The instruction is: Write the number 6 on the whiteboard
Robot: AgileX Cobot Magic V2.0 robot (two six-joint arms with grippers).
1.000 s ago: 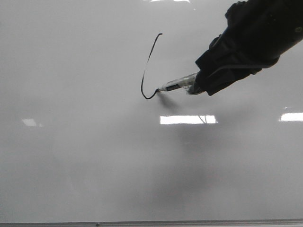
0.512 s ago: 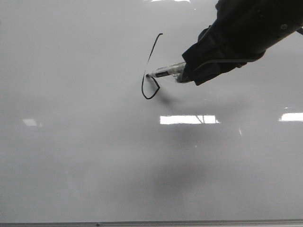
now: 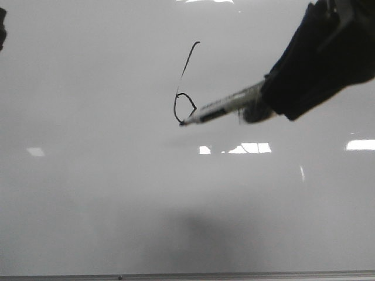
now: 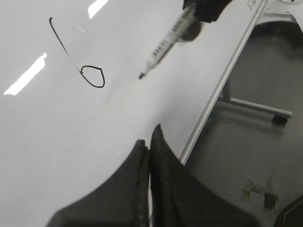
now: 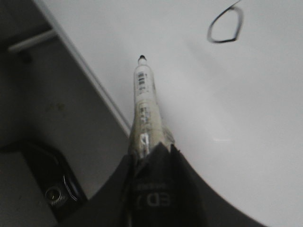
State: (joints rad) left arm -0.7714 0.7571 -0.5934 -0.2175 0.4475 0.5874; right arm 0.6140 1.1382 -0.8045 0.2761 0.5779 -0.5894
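The whiteboard (image 3: 88, 193) fills the front view, pale and glossy. The number 6 (image 3: 185, 106) is on it in thin black line, a slanted stem over a small closed loop, also seen from the left wrist (image 4: 93, 77) and right wrist (image 5: 225, 26). My right gripper (image 3: 266, 100) (image 5: 151, 149) is shut on a clear-barrelled marker (image 3: 225, 107) (image 5: 144, 104). The marker (image 4: 163, 47) has its tip held off the board beside the loop. My left gripper (image 4: 149, 137) is shut and empty, hanging over the board near its metal frame edge (image 4: 222, 90).
Bright rectangular light reflections (image 3: 249, 148) lie on the board. Beyond the frame edge (image 5: 90, 75) is dark floor with a stand leg and castor (image 4: 265, 109). A dark round-topped object (image 5: 52, 184) sits on the floor below my right gripper.
The marker closed the loop of the 6, then lifted away from the board. My right gripper has pulled back to the right, nearer the camera.
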